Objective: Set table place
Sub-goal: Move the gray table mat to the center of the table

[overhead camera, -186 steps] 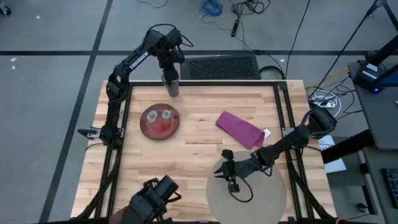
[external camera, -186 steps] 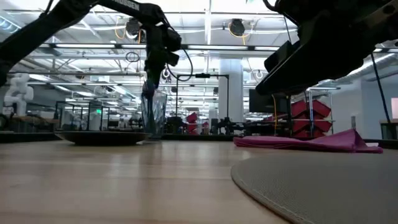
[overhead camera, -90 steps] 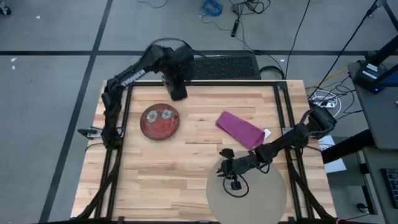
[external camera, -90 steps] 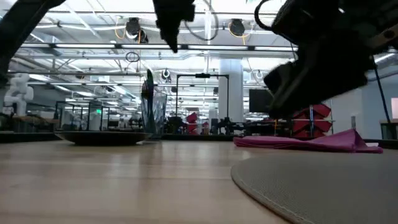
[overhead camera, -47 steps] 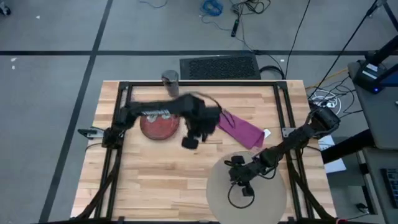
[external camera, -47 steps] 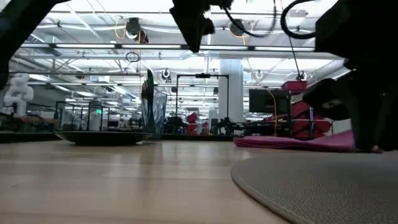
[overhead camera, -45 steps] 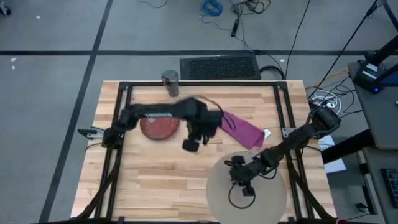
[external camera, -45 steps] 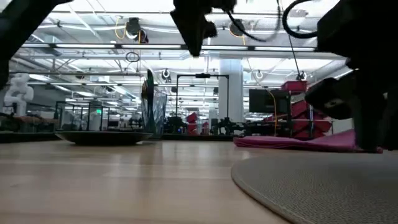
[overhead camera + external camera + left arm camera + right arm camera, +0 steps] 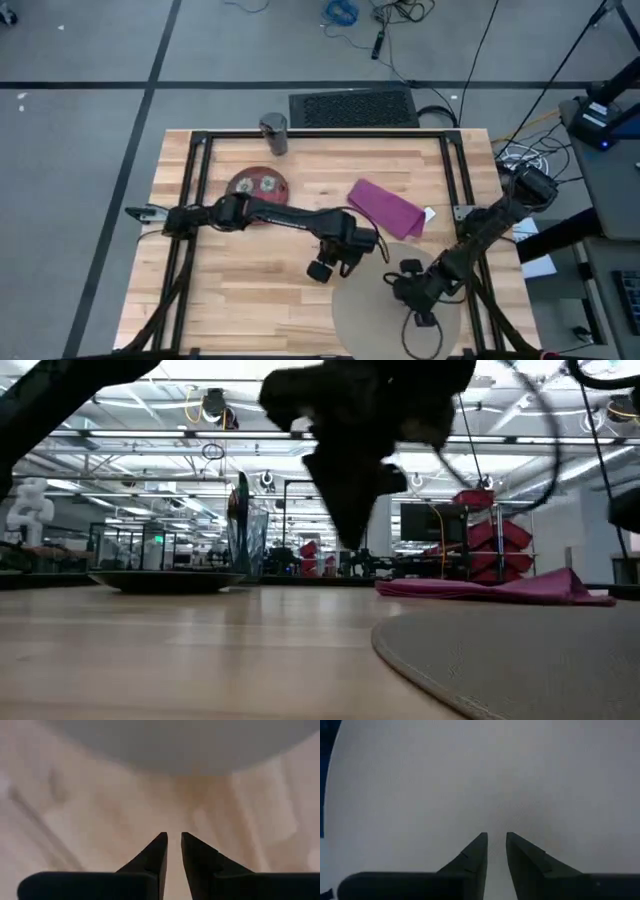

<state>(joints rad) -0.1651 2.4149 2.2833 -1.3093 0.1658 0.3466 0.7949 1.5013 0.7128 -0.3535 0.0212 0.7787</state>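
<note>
My left gripper (image 9: 321, 269) hangs shut and holding nothing over the bare wood of the table (image 9: 240, 280), just left of the round beige mat (image 9: 395, 315). My right gripper (image 9: 413, 293) hovers shut above the mat (image 9: 480, 775), also with nothing in it. A red plate (image 9: 258, 190) lies flat on the table at the far left. A clear glass (image 9: 273, 132) stands upright at the far edge. A purple napkin (image 9: 385, 208) lies flat between the plate and the right rail.
A black rail frame (image 9: 455, 190) runs around the tabletop. My left arm (image 9: 270, 213) stretches across the plate's near side. In the low view the glass (image 9: 245, 540) and plate (image 9: 165, 580) sit far left and the napkin (image 9: 500, 588) far right.
My left gripper has swung away from the glass at the far edge, across the table toward the near right, and has come down beside the mat. My right gripper has drifted toward the near right over the mat. The glass has stayed upright where it was.
</note>
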